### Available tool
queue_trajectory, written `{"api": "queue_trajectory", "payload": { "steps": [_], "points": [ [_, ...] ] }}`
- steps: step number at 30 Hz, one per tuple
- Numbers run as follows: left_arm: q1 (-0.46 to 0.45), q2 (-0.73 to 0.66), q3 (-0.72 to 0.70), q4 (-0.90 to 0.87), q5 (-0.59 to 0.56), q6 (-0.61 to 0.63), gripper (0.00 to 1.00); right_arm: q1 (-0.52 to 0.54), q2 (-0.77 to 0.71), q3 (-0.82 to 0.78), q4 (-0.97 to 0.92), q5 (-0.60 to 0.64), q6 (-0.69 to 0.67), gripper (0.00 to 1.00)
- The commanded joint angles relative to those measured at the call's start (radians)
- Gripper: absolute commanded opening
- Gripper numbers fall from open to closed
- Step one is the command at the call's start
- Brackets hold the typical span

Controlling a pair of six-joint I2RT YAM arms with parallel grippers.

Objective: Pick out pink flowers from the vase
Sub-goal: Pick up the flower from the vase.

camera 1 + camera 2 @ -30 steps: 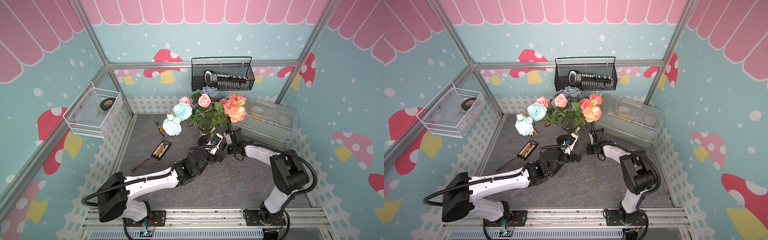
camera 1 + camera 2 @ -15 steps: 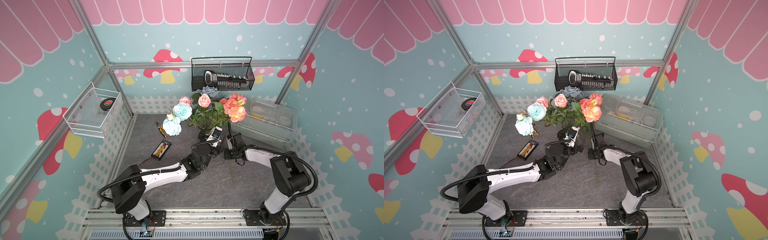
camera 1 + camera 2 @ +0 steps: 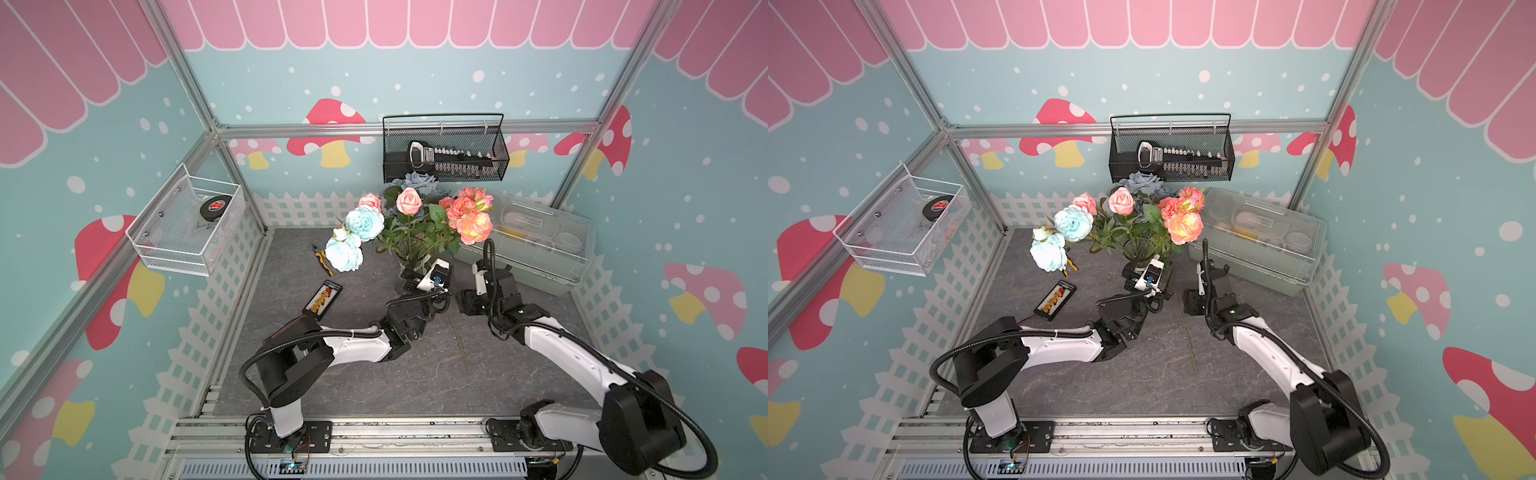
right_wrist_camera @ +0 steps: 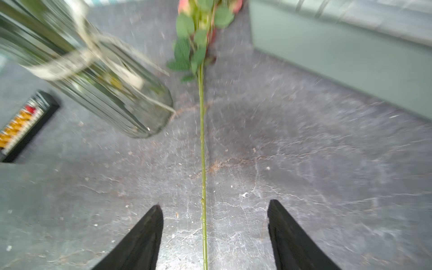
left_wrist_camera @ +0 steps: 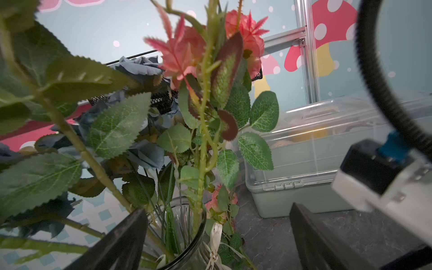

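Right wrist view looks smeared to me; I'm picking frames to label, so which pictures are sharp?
Right wrist view: streaky motion blur on the vase and box, though the stem down the middle reads clearly. Left wrist view: middle leaves crisp, nearest leaves soft. Both top views: sharp and evenly lit.

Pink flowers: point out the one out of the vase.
The one whose bare green stem stretches across the table beside the vase, between the open jaws of the right gripper; the other pink flowers stand in it.
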Motion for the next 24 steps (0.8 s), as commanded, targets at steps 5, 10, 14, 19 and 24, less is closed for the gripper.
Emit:
{"api": "queue_trajectory", "payload": {
  "steps": [5,10,14,19,24],
  "points": [
    [0.020,0.062,0.058,0.149,-0.008,0.103,0.83,0.008,-0.203,-0.048,-0.127,0.084,-0.021,0.72],
    [0.050,0.072,0.061,0.147,0.002,0.075,0.81,0.008,-0.317,-0.073,-0.161,0.098,-0.030,0.74],
    [0.069,0.069,0.060,0.134,0.008,0.046,0.81,0.007,-0.340,-0.075,-0.168,0.101,-0.030,0.74],
    [0.094,0.089,0.098,0.086,0.031,0.018,0.81,0.007,-0.321,-0.077,-0.151,0.088,-0.034,0.74],
    [0.121,0.108,0.136,0.029,0.064,-0.016,0.75,0.008,-0.312,-0.074,-0.148,0.077,-0.035,0.74]
  ]
}}
